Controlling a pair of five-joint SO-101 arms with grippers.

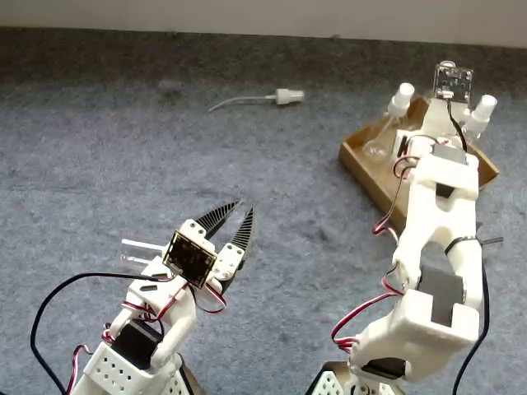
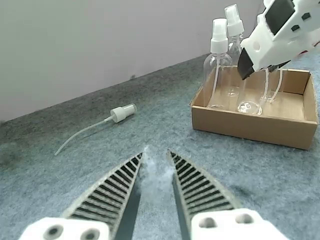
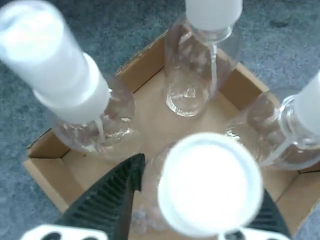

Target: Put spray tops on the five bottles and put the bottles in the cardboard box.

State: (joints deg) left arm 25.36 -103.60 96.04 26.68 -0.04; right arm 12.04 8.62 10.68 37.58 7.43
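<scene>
Three spray-topped bottles (image 3: pixel 200 60) stand in the cardboard box (image 2: pixel 250 125) at the desk's (image 1: pixel 123 164) far right, the right gripper's (image 3: pixel 202 175) fingers clasping a fourth bottle (image 3: pixel 210 185) inside. Left gripper (image 2: pixel 156 155) near the middle of the desk, fingers shut, empty; a loose spray top (image 1: pixel 284 97) lies by the far edge.

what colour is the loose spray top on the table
The spray top is white; left wrist view shows it best.

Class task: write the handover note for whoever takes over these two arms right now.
Left gripper: shut, empty. Right gripper: shut on a capped bottle standing in the cardboard box, beside three other capped bottles. Done: four capped and boxed. To do: release; fit the loose spray top on what looks like the fifth bottle, uncapped beside the left arm; box it.
</scene>
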